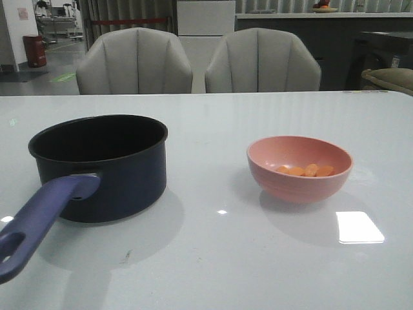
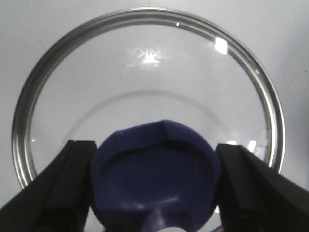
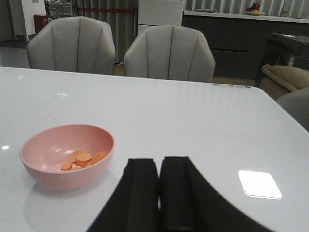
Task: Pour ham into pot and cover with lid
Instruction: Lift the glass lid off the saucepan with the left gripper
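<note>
Evidently staged: left gripper [image 2: 154, 193] jaws closed on the lid [image 2: 145, 72] knob, gripping it; right gripper [image 3: 159, 193] jaws closed empty near the ham [image 3: 79, 159].

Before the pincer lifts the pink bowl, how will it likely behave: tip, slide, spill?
The pink bowl looks rigid and probably light, so it may slide on the glossy table if nudged. Its base seems narrower than its rim, so a push near the rim could tip it. The ham lies loose and would likely shift when tilted.
</note>
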`<state>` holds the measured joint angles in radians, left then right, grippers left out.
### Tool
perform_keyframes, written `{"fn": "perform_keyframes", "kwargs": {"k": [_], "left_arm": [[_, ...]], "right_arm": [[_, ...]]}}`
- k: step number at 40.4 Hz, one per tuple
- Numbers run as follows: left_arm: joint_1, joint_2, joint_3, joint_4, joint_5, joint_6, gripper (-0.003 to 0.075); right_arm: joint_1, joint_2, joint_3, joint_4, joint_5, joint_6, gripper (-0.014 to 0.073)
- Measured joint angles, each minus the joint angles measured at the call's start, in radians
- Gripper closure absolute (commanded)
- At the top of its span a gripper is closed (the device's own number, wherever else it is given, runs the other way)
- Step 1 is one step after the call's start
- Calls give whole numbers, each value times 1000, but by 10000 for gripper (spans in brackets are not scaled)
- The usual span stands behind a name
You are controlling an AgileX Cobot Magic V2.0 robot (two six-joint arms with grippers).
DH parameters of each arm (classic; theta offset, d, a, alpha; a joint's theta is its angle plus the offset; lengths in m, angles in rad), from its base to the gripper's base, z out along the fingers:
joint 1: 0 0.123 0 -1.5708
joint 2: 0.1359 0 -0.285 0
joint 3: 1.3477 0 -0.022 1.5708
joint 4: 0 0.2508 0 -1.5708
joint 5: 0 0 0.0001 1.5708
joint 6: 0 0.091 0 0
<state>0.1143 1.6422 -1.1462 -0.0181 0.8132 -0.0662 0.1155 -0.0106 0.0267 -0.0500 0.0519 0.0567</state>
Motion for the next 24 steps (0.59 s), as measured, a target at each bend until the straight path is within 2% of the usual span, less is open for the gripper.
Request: {"fn": "perform_keyframes", "kwargs": {"k": [16, 20, 24], "left_arm": [[0, 134, 11, -40, -77, 16, 391], [0, 134, 11, -44, -91, 16, 350], [0, 134, 11, -48, -94, 16, 251]], "right_arm": [[0, 0, 0, 0, 0, 0, 435], [0, 0, 0, 0, 0, 0, 435], [0, 0, 0, 0, 0, 0, 435]]}}
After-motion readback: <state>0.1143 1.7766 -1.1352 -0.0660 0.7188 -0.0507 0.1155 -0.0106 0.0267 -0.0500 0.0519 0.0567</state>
